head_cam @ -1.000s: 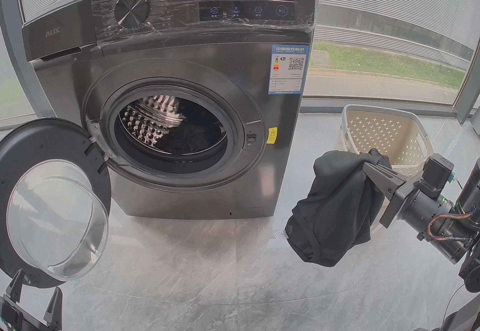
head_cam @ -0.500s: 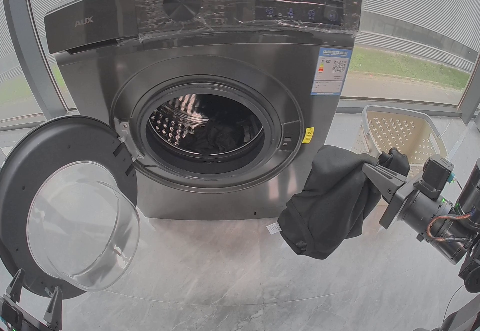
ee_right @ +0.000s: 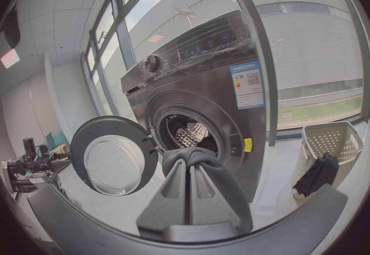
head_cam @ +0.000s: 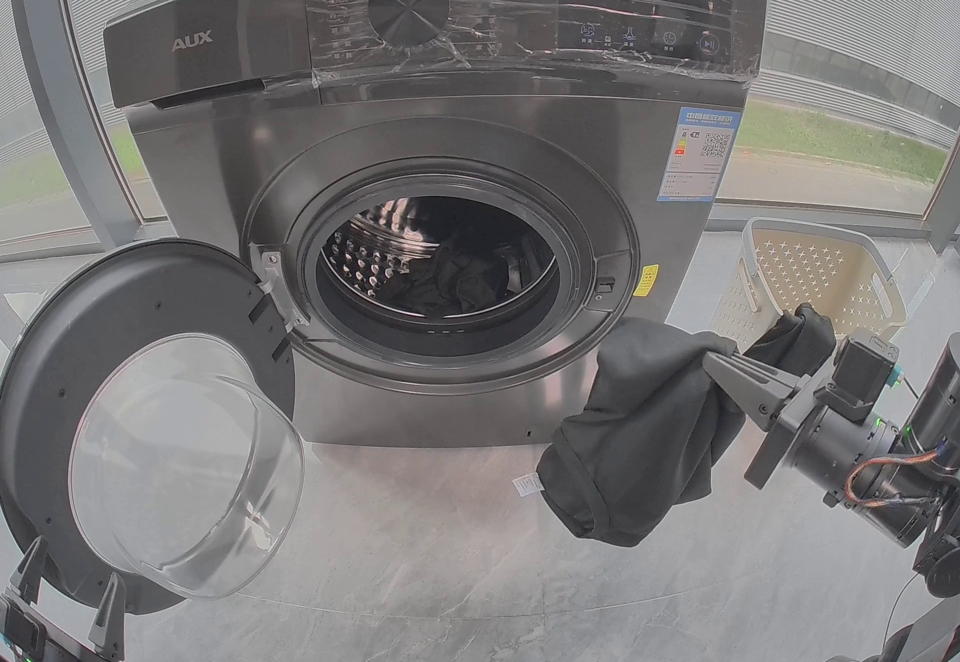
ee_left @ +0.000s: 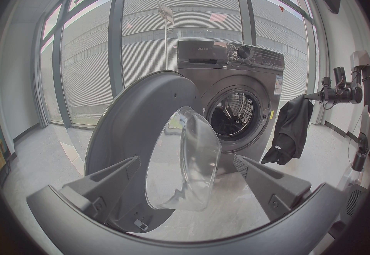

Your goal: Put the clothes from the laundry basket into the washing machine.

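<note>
Washing machine: grey front-loader standing on the pale marbled floor before a window wall.

Door: round, with a clear bulged pane, swung fully open on the robot's left of the opening.

Drum: open and lit, with dark clothes lying in its lower part.

Laundry basket: cream, perforated, on the floor just beside the machine on the robot's right.

Dark garment: grey-black, with a white tag near its lower hem. It hangs clear of the floor, in front of the machine's lower right corner and between the opening and the basket.

Right gripper: fingers pressed together on the garment's upper fold, with cloth draped over both sides of them in the right wrist view.

Left gripper: low at the robot's left, below the open door, fingers spread apart and holding nothing.

A dark piece of cloth shows against the basket's front wall; whether it rests on the basket cannot be told.
</note>
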